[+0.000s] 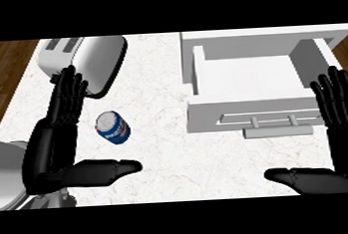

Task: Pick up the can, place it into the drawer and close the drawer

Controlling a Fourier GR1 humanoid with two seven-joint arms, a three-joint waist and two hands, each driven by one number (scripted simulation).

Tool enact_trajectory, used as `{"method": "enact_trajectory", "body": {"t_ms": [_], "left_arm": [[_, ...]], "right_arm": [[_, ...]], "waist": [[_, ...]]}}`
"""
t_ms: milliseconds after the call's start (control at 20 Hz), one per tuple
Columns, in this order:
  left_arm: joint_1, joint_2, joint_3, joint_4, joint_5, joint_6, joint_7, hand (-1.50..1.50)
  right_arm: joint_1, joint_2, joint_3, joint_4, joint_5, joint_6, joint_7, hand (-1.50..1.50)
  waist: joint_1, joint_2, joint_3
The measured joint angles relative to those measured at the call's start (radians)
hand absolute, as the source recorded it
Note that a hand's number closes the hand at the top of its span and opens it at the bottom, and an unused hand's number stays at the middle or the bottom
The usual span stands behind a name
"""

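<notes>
Nothing of the task looks done yet. The can [112, 127] is sitting on the white marble counter [165, 164], left of centre and tilted, its silver top facing up and left, its blue side carrying a red and white label. No hand is touching it. The drawer [249, 80] is standing pulled out at the right, a white box with nothing showing inside and a grey bar handle [277, 129] on its near front; the can is lying well apart from it, to its left.

The left hand [67, 124] is showing at the left of the view with its fingers straight and pointing to the far side, thumb spread out to the right below the can, holding nothing. The right hand [336, 130] is showing at the right edge beside the drawer, fingers likewise straight and spread from the thumb, also holding nothing. A silver toaster [85, 56] is lying at the far left, behind the left hand's fingertips.

By the look of it, everything is still to come: grasping the can, carrying it right into the drawer, then pushing the drawer front shut.
</notes>
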Motion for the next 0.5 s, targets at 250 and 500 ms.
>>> {"method": "enact_trajectory", "body": {"t_ms": [250,500], "left_arm": [[-0.032,-0.03,-0.06,0.003,-0.09,0.066,0.174,-1.5],[-0.035,-0.041,-0.079,-0.018,-0.123,0.083,0.244,-1.5]], "right_arm": [[0.029,-0.014,-0.029,-0.001,-0.024,0.007,0.077,-1.5],[0.114,-0.003,-0.033,-0.038,-0.03,0.029,0.06,-1.5]], "waist": [[0.004,-0.003,0.001],[0.006,-0.005,0.0]]}}
